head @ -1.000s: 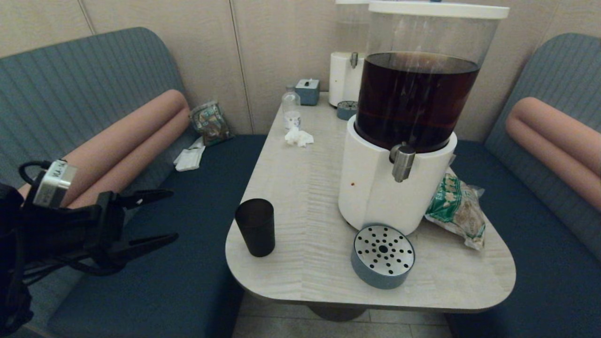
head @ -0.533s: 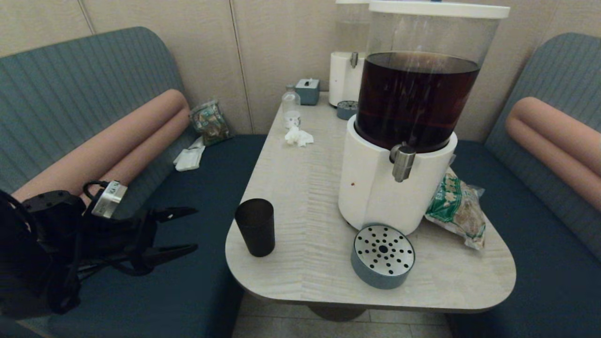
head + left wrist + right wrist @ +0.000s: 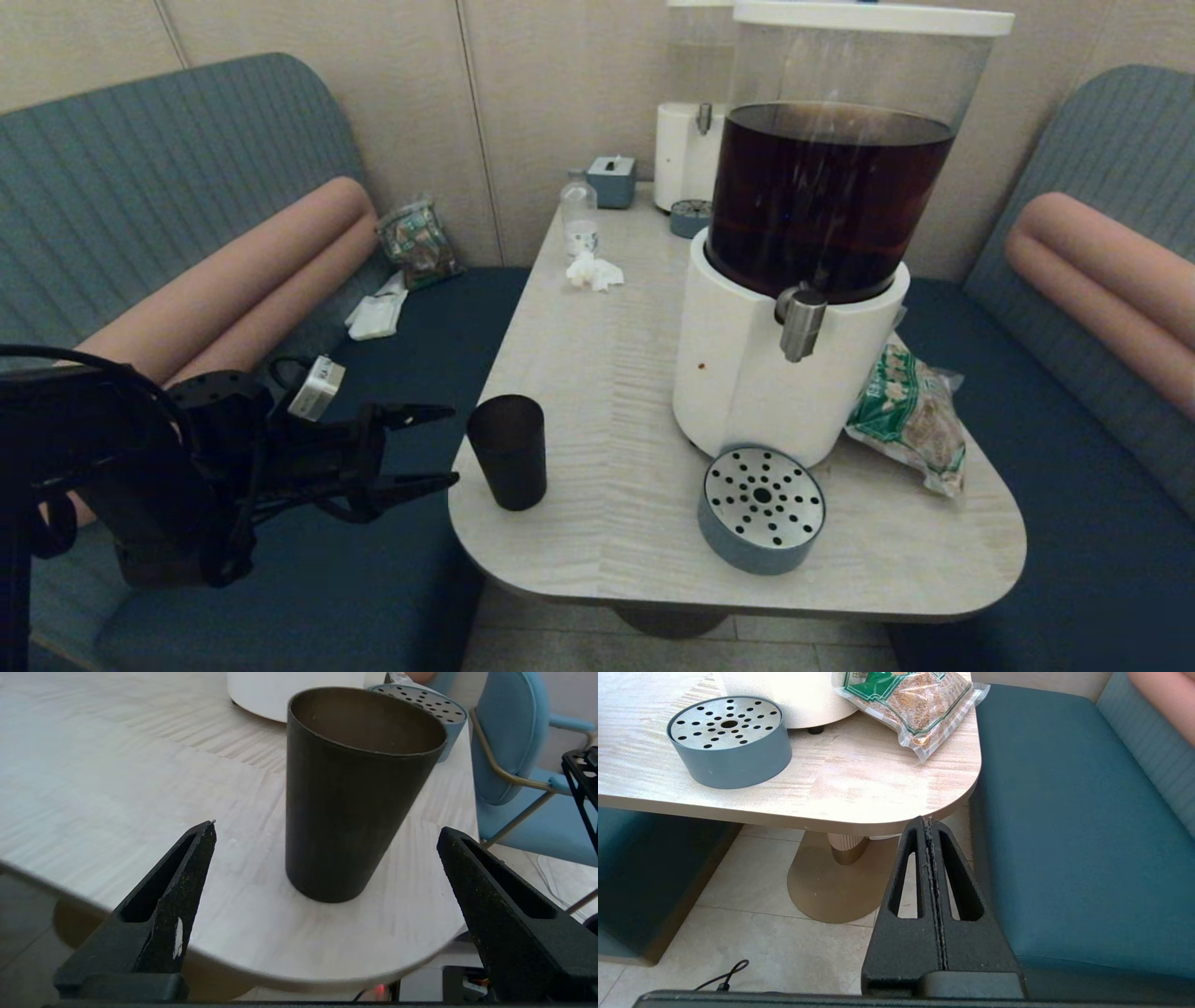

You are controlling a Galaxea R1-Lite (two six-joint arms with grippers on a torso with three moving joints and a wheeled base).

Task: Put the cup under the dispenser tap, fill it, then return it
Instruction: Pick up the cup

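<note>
Reaching level from the table's left, the left gripper [image 3: 455,446] holds jaws spread beside the cup [image 3: 507,451].

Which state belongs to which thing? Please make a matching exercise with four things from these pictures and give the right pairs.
Things:
1. cup
2. left gripper
3. right gripper
4. drip tray

States:
A. shut, below the table edge
B. blue-grey, with a perforated steel top
C. black, upright, empty
D. open, just short of the cup

Pairs: 1-C, 2-D, 3-A, 4-B
</note>
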